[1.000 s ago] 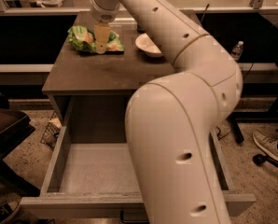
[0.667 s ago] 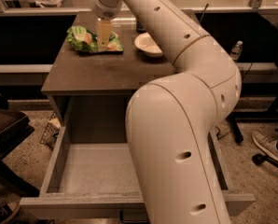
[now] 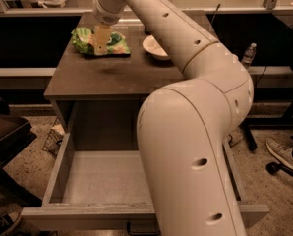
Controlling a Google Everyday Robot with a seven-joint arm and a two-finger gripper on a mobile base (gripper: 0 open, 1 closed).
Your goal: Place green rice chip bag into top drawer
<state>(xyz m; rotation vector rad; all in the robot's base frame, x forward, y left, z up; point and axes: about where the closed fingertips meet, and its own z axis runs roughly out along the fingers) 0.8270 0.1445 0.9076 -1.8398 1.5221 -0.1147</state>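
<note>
Fingers of the gripper are seen over the chip bag, their spread not discernible; the drawer is half hidden by the arm.

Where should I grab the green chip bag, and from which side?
I'd take the chip bag from straight above, pinching a raised crinkle near its middle: it lies flat on the table, leaving no edge to get under. The gripper hangs over it; the bowl stands off its right end.
</note>
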